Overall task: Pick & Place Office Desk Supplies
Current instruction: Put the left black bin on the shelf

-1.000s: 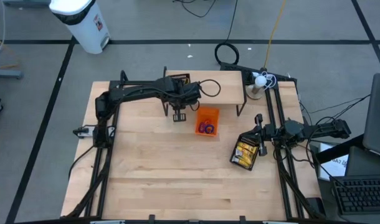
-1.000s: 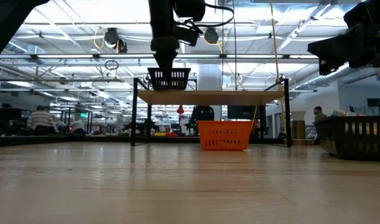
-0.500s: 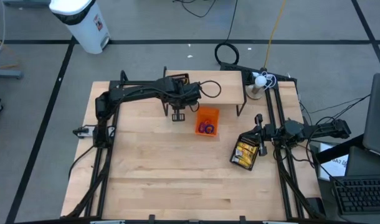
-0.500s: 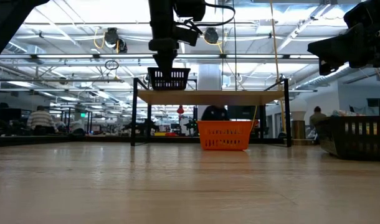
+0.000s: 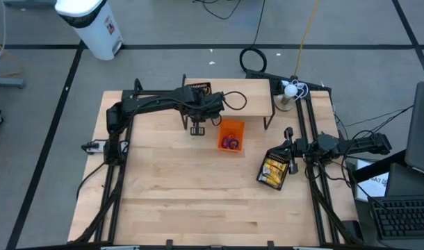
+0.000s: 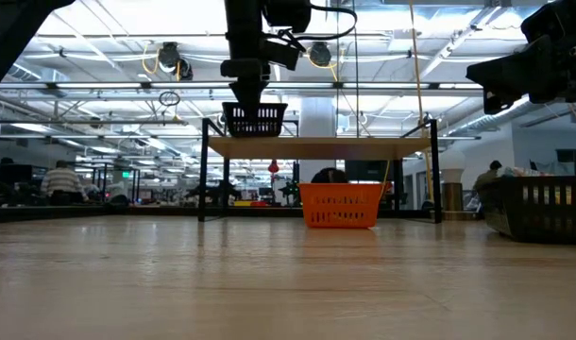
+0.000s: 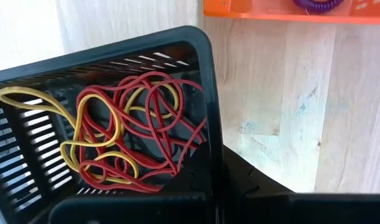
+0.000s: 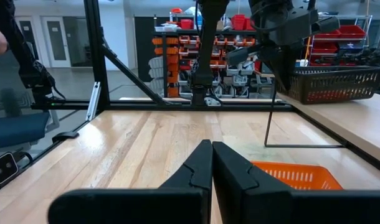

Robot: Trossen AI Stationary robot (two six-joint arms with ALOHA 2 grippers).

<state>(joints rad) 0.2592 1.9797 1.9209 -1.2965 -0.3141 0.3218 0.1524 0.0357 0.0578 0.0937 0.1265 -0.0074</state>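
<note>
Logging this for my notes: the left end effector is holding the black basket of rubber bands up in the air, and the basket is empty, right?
Not empty. The left wrist view shows the black basket holding tangled red and yellow rubber bands. The left end effector does hold it above the table.

You've got red and yellow rubber bands in a black mesh basket. Orange basket has purple and blue rings inside. Yellow-and-black pack sits by the dark right arm. Table is light wood grain. White bin on grey floor.
</note>
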